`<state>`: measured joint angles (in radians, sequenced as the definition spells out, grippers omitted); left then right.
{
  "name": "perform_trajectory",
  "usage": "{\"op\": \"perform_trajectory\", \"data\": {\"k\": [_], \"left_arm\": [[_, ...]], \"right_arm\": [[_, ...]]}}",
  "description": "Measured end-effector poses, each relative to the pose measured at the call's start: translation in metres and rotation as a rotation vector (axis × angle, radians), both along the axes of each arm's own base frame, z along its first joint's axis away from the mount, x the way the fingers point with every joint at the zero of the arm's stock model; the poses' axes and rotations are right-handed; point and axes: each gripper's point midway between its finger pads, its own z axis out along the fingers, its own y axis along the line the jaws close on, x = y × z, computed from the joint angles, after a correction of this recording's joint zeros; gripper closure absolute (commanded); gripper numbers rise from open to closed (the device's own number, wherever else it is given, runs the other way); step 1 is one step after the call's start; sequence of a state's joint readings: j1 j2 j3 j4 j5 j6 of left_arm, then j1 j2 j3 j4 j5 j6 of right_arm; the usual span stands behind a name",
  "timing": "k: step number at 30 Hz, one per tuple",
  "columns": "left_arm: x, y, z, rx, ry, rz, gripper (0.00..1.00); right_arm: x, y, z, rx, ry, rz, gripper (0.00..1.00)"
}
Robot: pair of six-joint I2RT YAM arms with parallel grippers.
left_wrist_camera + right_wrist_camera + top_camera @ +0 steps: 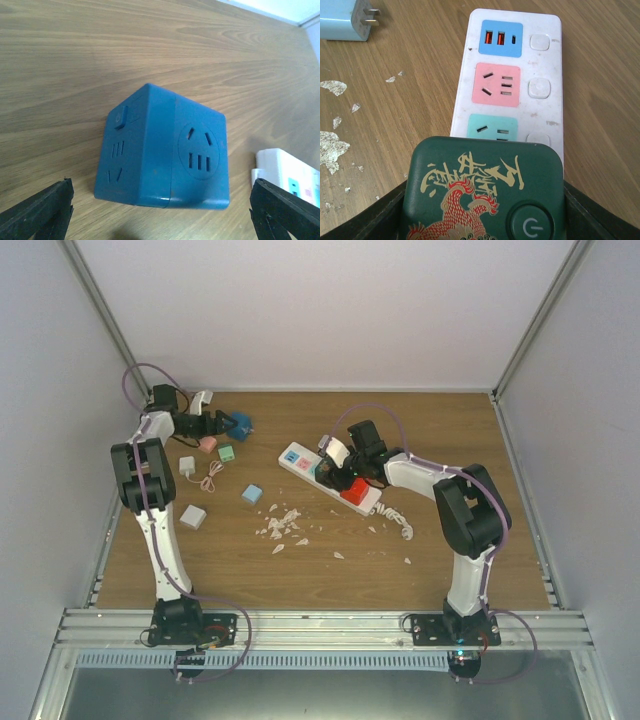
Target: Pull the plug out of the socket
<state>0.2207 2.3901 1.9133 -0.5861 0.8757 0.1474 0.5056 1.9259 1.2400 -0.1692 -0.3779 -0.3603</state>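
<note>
Top external view: the power strip [300,458] lies slantwise mid-bench [450,440], its cord trailing off toward the right arm's base. The right gripper [338,478] sits low over the strip's middle. The left gripper [225,425] is well apart from it, at the far left, next to a blue cube [240,424].

Left wrist view: the cube [165,160] rests on the wood between the two fingers [35,210], which stand wide apart and touch nothing. This arm has no part in the grasp.

Right wrist view: a dark green plug [485,195] with a red-and-gold dragon and a power button sits on the strip [545,75], just past the blue, pink and teal faces. The right gripper [482,220] is clamped on it, a finger [592,210] pressed to each flank.

My reading is that the grasp is made and letting go is next. Whether the prongs have left the holes cannot be told. The pull calls for a straight lift away from the strip's face. Nothing pins the strip down, so it may rise with the plug.
</note>
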Motion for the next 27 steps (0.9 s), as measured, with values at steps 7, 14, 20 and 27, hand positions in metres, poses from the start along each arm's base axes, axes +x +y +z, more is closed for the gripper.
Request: {"op": "perform_trajectory", "data": {"k": [7,14,20,27], "left_arm": [[0.001,0.009,0.025,0.155,-0.067,0.028,0.01],[-0.043,-0.046,0.084,0.328,-0.232,-0.080,0.01],[-0.083,-0.107,0.098,0.336,-0.296,-0.199,0.01],[-0.131,-0.166,0.082,0.371,-0.291,-0.320,0.01]], "right_arm": [[-0.001,0.000,0.001,0.001,0.000,0.001,0.34],[-0.001,-0.003,0.009,-0.002,-0.013,0.005,0.11],[-0.004,-0.001,0.043,0.040,-0.061,0.009,0.03],[-0.020,-0.016,0.078,0.066,-0.123,0.012,0.01]]}}
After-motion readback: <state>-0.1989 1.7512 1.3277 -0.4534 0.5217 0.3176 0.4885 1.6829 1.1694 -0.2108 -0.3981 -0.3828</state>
